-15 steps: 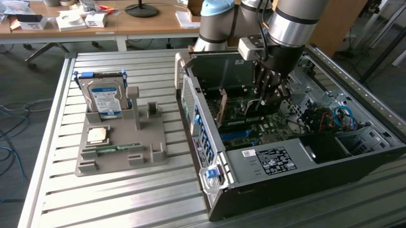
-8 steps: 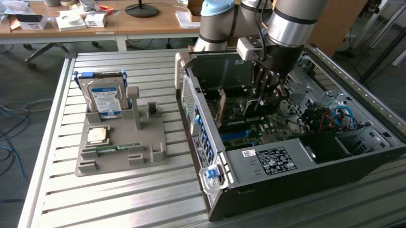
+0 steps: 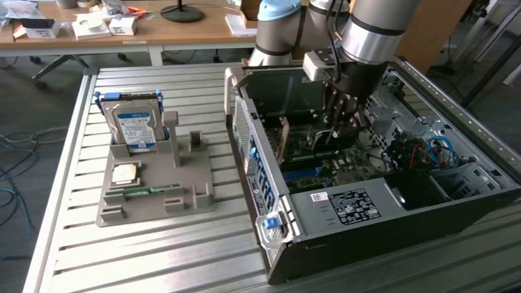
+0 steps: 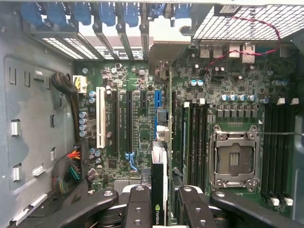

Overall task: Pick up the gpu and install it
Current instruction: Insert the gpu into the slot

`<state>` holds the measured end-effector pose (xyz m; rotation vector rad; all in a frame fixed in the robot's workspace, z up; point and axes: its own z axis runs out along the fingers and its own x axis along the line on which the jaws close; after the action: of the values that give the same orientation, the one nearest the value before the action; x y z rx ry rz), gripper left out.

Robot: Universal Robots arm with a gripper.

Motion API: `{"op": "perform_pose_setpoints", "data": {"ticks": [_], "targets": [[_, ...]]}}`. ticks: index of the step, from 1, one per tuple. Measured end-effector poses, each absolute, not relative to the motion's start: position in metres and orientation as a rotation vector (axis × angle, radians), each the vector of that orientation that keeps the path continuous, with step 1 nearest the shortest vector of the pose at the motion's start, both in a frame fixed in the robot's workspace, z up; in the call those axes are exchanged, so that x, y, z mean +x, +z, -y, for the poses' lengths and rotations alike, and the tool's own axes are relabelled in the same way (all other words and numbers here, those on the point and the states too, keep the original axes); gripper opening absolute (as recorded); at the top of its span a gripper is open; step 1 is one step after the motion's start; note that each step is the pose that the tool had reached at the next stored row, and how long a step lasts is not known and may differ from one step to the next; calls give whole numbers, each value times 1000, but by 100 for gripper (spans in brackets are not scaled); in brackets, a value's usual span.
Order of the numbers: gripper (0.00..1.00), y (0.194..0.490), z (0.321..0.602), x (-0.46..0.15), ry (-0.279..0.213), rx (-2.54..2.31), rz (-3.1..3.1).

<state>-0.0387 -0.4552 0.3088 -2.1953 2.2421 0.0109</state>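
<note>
My gripper (image 4: 160,202) is down inside the open computer case (image 3: 326,210), shut on the gpu (image 4: 158,176). The wrist view looks at the dark card edge-on: it stands upright between the two black fingers (image 4: 138,205), with a green logo on its edge. It runs away from the fingers over the motherboard (image 4: 142,123) toward the rear slot openings. It hovers beside the blue slot (image 4: 157,98) and the long black slots (image 4: 129,121); whether it touches a slot I cannot tell. In the exterior view the gripper (image 3: 332,131) hangs over the board's middle.
A white slot (image 4: 100,116), the open processor socket (image 4: 235,159) and cable bundles (image 4: 66,171) lie around the card. On the slatted table a grey holder (image 3: 199,198) carries a silver hard drive (image 3: 134,125), a processor chip (image 3: 124,174) and a green memory stick (image 3: 150,192).
</note>
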Motion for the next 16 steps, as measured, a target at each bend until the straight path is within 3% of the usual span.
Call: {"op": "perform_pose_setpoints", "data": {"ticks": [16], "targets": [[27,304,455,-43,11,-2195,-2242]]}}
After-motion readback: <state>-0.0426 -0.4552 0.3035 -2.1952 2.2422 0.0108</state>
